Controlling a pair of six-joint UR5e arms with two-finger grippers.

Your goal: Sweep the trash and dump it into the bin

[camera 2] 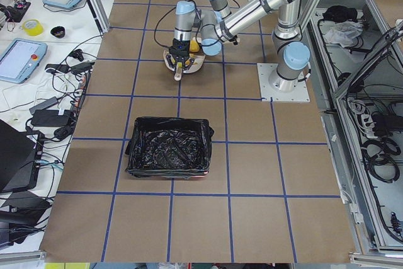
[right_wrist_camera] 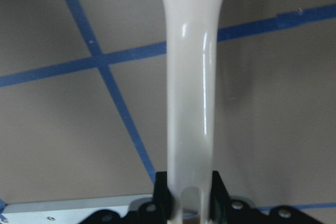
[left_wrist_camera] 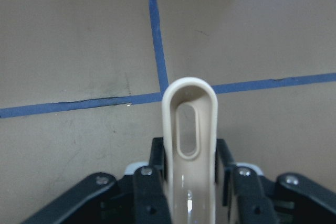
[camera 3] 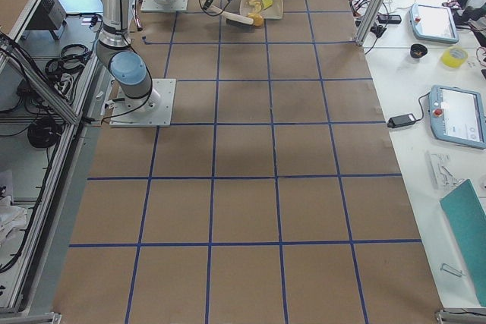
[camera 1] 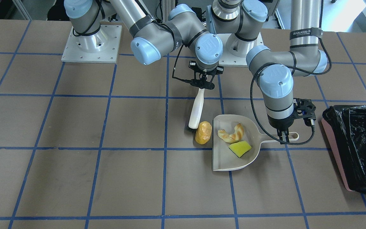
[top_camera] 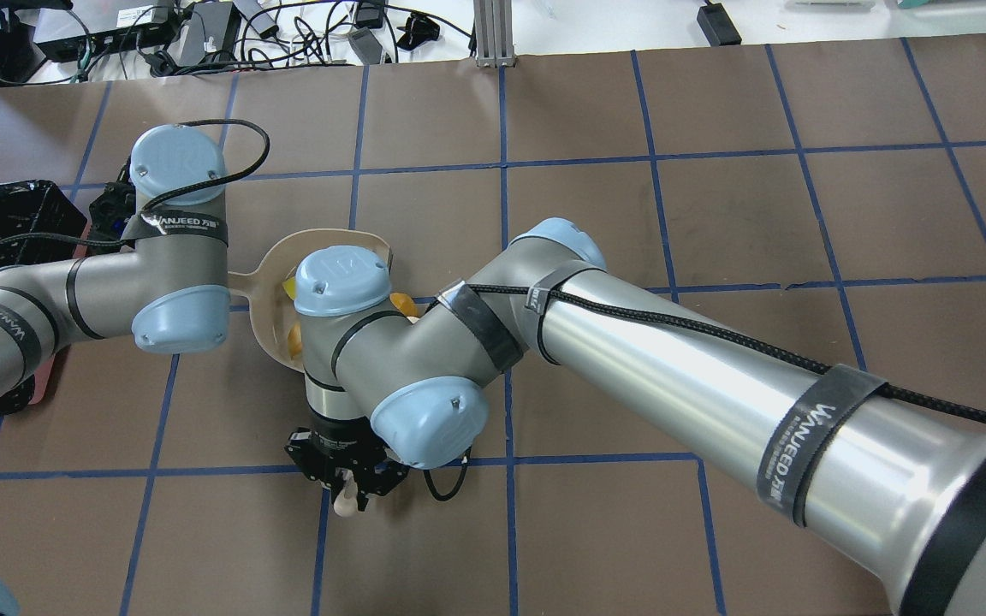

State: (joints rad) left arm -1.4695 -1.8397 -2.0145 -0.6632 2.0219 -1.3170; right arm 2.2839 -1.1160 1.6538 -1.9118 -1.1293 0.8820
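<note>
The beige dustpan [camera 1: 224,156] is tilted, its handle held up off the table. My left gripper [camera 1: 285,137] is shut on its handle [left_wrist_camera: 189,124]. Two pieces of trash are inside the pan: a pale cream crescent [camera 1: 232,133] and a bright yellow wedge [camera 1: 240,148]. The amber oval piece [camera 1: 203,132] rests on the table just outside the pan's edge. A white brush [camera 1: 196,109] touches that piece's far side, and my right gripper [camera 1: 203,85] is shut on the brush handle [right_wrist_camera: 191,77]. The pink bin [camera 1: 335,149] with its black bag [camera 1: 361,143] stands beyond the dustpan's handle end.
The brown table top carries a blue tape grid. Both arm bases [camera 1: 91,44] stand at its robot side. My right arm's wrist [top_camera: 343,282] covers most of the dustpan in the overhead view. Cables and devices [top_camera: 202,26] lie past the far edge.
</note>
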